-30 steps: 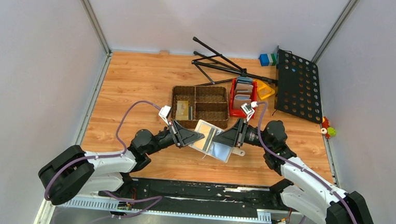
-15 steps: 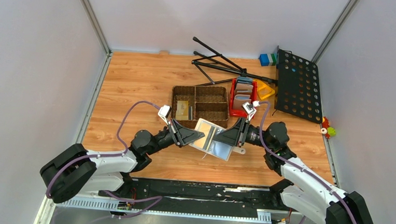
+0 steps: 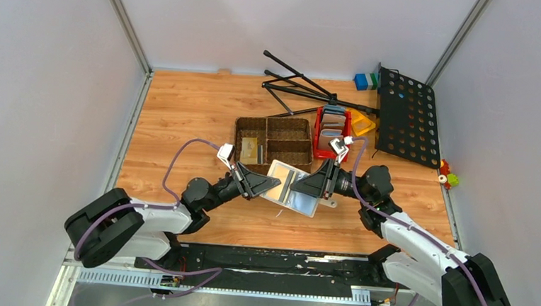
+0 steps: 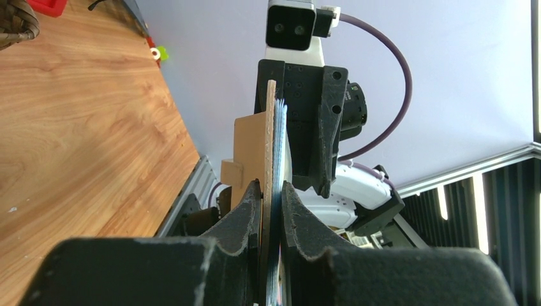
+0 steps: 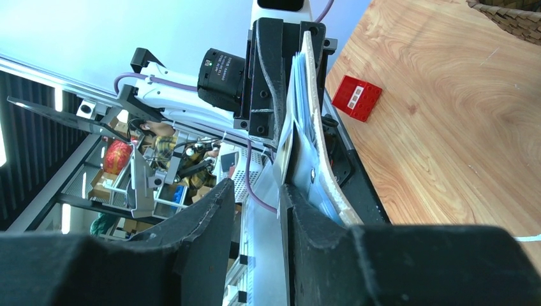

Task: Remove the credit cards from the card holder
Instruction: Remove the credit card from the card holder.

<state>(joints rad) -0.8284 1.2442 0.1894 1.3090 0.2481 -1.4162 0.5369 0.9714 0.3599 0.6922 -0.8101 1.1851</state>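
The card holder (image 3: 298, 196) is a beige wallet held open above the table between my two grippers, its pale blue inside up, with a dark strip across the middle. My left gripper (image 3: 274, 184) is shut on its left edge. In the left wrist view the gripper (image 4: 272, 189) pinches the wallet (image 4: 270, 134), which shows edge-on. My right gripper (image 3: 312, 186) is at the wallet's right edge. In the right wrist view its jaws (image 5: 256, 189) stand apart, and the wallet (image 5: 311, 115) lies against the right-hand finger. Tan and dark credit cards (image 3: 249, 149) lie in the basket.
The brown woven basket (image 3: 276, 128) sits just beyond the wallet. A red bin (image 3: 319, 138) with other wallets stands to its right. A black perforated music stand (image 3: 406, 115) and its legs (image 3: 297, 84) lie at the back right. A red brick (image 5: 357, 99) lies by the near edge.
Both grippers and the wallet have barely moved. The left grip on the wallet is unchanged.
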